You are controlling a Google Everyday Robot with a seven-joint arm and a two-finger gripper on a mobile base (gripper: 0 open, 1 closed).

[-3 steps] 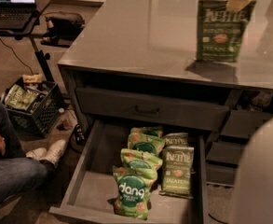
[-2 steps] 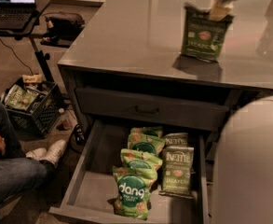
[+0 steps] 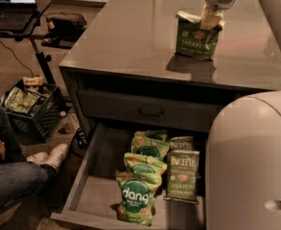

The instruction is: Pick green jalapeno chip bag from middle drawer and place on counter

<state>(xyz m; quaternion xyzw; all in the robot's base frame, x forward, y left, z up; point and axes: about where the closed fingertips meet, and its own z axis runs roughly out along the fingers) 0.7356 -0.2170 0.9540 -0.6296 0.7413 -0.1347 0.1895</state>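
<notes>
My gripper [image 3: 208, 20] is opening at the top edge of the green jalapeno chip bag [image 3: 195, 40]. The bag stands crumpled with its bottom resting on the counter [image 3: 130, 37], near the front right, "JALAPENO" lettering showing. The middle drawer [image 3: 99, 176] is pulled open below. Two more olive-green Kettle bags [image 3: 182, 172] lie in it at the right, beside four brighter green "dang" bags [image 3: 136, 198].
A shallower shut drawer front with a dark handle [image 3: 152, 112] sits above the open drawer. My pale robot body [image 3: 255, 162] fills the lower right. A person's leg and shoe [image 3: 15, 169], a black crate [image 3: 29, 107] and a laptop stand [image 3: 15, 13] are at left.
The gripper has moved the chip bag left and down over the counter until its bottom rests on the surface and it slumps. The camera view is unchanged.
</notes>
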